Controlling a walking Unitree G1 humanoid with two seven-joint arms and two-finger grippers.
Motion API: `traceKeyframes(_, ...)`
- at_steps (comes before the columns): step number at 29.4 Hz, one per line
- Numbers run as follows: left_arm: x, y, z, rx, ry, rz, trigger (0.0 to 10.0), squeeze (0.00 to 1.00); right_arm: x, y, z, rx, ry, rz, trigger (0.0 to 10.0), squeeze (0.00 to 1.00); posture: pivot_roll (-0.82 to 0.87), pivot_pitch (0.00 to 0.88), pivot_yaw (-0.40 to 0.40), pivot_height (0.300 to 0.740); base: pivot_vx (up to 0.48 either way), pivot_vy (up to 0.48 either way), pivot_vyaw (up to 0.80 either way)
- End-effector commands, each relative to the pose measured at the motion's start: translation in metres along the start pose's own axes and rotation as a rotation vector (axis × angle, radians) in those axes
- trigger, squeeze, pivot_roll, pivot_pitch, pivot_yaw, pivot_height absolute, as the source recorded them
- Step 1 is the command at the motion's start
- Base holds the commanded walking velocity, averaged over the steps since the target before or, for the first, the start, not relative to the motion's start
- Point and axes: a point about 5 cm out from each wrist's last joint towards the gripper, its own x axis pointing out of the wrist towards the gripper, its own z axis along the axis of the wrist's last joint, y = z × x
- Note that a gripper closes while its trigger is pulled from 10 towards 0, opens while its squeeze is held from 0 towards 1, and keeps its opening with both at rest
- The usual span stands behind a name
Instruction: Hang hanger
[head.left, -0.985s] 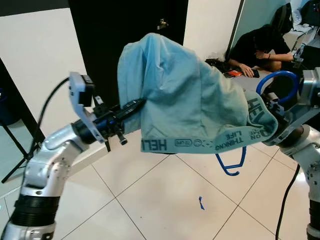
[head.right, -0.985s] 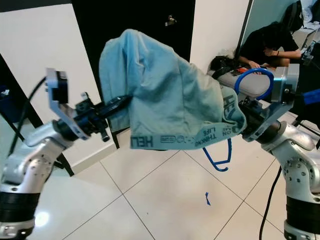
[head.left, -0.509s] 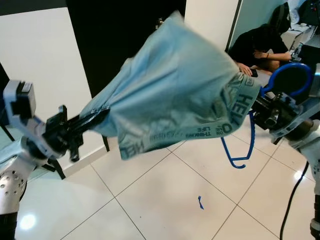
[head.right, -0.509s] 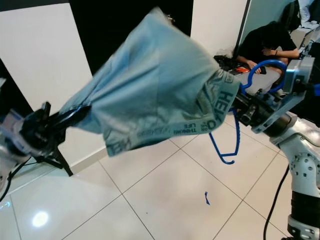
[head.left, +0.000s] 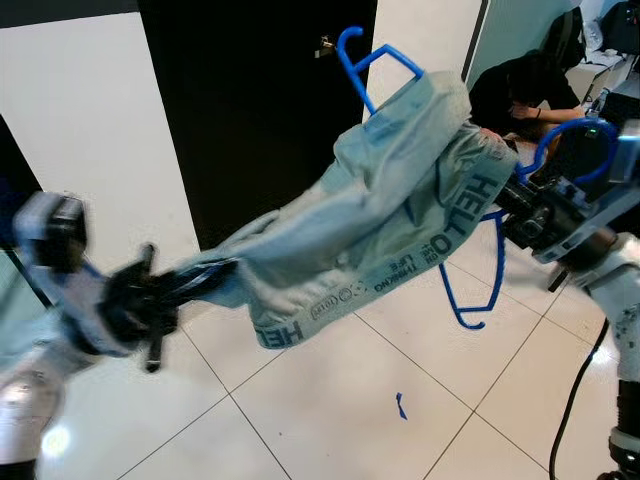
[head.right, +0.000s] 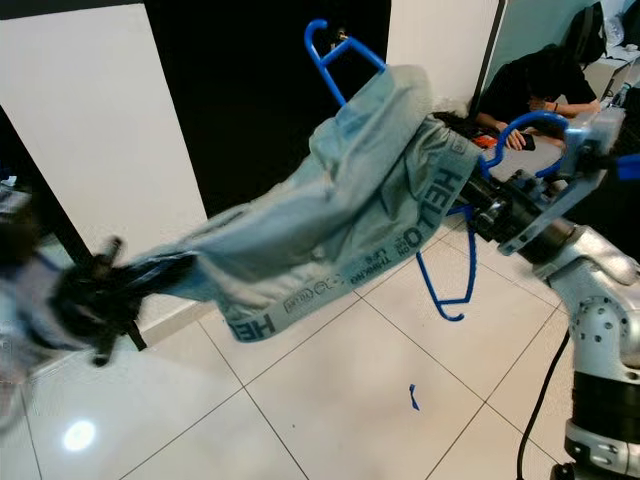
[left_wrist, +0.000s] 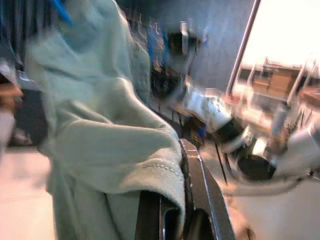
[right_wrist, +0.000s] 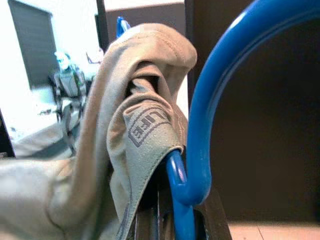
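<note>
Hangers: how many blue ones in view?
1. One hanger is held at the right gripper; its other end pokes out above the light-blue shirt. More could be hidden inside.

The glossy white tiled floor with thin dark grout lines is stretching beneath the scene, reflecting a bright spot of light at its left side. A small blue scrap is lying directly on a tile near the middle of the floor. At the far right, a person in dark clothing is sitting low by the wall, leaning over a small orange item. A thin black stand leg is resting on the tiles at the left.
</note>
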Motion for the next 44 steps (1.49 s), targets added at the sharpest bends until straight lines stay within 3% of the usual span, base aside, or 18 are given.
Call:
traceKeyframes(1,0.007,0.002,-0.017,-0.007,0.105,0.025,10.0,0.00,0.003,0.001,-0.010,0.004,0.072,0.004,10.0,0.00,0.01,0.000,-0.040,0.740,0.000,0.000,0.00)
traceKeyframes(2,0.008,0.003,-0.031,-0.014,0.183,0.053,10.0,0.00,0.003,0.004,-0.019,0.005,0.143,0.019,10.0,0.00,0.01,0.000,-0.040,0.740,0.000,0.000,0.00)
traceKeyframes(4,0.008,0.003,-0.031,-0.014,0.183,0.053,10.0,0.00,0.003,0.004,-0.019,0.005,0.143,0.019,10.0,0.00,0.01,0.000,-0.040,0.740,0.000,0.000,0.00)
traceKeyframes(6,0.009,0.004,-0.044,-0.016,0.252,0.075,10.0,0.00,0.002,0.008,-0.030,0.005,0.219,0.043,10.0,0.00,0.01,0.000,-0.040,0.740,0.000,0.000,0.00)
traceKeyframes(7,0.010,0.004,-0.053,-0.037,0.296,0.098,10.0,1.00,-0.001,0.011,-0.040,0.002,0.292,0.062,10.0,0.00,0.01,0.000,-0.041,0.740,0.000,0.000,0.00)
traceKeyframes(11,0.004,-0.008,-0.067,-0.097,0.407,0.048,10.0,1.00,-0.006,0.012,-0.051,0.004,0.381,0.063,10.0,0.00,0.01,0.000,-0.040,0.740,0.000,0.000,0.00)
traceKeyframes(12,-0.006,-0.013,-0.075,-0.105,0.523,0.030,10.0,1.00,-0.009,0.011,-0.053,0.001,0.410,0.066,10.0,0.00,0.01,0.000,-0.041,0.740,0.000,0.000,0.00)
traceKeyframes(13,-0.006,-0.013,-0.075,-0.105,0.523,0.030,10.0,1.00,-0.009,0.011,-0.053,0.001,0.410,0.066,10.0,0.00,0.01,0.000,-0.041,0.740,0.000,0.000,0.00)
traceKeyframes(14,-0.014,-0.016,-0.081,-0.106,0.604,0.019,10.0,1.00,-0.010,0.010,-0.053,-0.003,0.426,0.068,10.0,0.00,0.01,0.000,-0.041,0.740,0.000,0.000,0.00)
traceKeyframes(15,-0.014,-0.016,-0.081,-0.106,0.604,0.019,10.0,1.00,-0.010,0.010,-0.053,-0.003,0.426,0.068,10.0,0.00,0.01,0.000,-0.041,0.740,0.000,0.000,0.00)
traceKeyframes(17,-0.032,-0.016,-0.084,-0.094,0.729,0.026,10.0,1.00,-0.012,0.010,-0.054,-0.013,0.457,0.081,10.0,0.00,0.01,0.000,-0.043,0.740,0.000,0.000,0.00)
traceKeyframes(19,-0.039,-0.012,-0.071,-0.059,0.741,0.051,10.0,1.00,-0.015,0.009,-0.055,-0.032,0.495,0.095,10.0,0.00,0.01,0.000,-0.048,0.740,0.000,0.000,0.00)
traceKeyframes(20,-0.040,-0.004,-0.053,0.005,0.705,0.093,10.0,1.00,-0.017,0.007,-0.055,-0.052,0.527,0.111,10.0,0.00,0.01,0.000,-0.053,0.740,0.000,0.000,0.00)
traceKeyframes(25,-0.036,0.004,-0.035,0.091,0.657,0.120,10.0,1.00,-0.018,0.007,-0.055,-0.072,0.554,0.133,10.0,0.00,0.01,0.000,-0.055,0.740,0.000,0.000,0.00)
traceKeyframes(29,-0.014,0.014,0.000,0.231,0.433,0.175,10.0,1.00,-0.018,0.012,-0.059,-0.109,0.604,0.211,10.0,0.00,0.01,0.000,-0.060,0.740,0.000,0.000,0.00)
traceKeyframes(31,-0.011,0.014,0.004,0.234,0.398,0.175,10.0,1.00,-0.017,0.012,-0.060,-0.116,0.609,0.217,10.0,0.00,0.01,0.000,-0.061,0.740,0.000,0.000,0.00)
traceKeyframes(36,-0.018,0.006,-0.009,0.182,0.487,0.138,10.0,1.00,-0.013,0.005,-0.058,-0.150,0.603,0.194,10.0,0.00,0.01,0.000,-0.063,0.740,0.000,0.000,0.00)
traceKeyframes(44,-0.004,0.015,0.003,0.176,0.311,0.194,10.0,1.00,-0.006,0.003,-0.056,-0.204,0.586,0.206,10.0,0.00,0.02,0.000,-0.063,0.740,0.000,0.000,0.00)
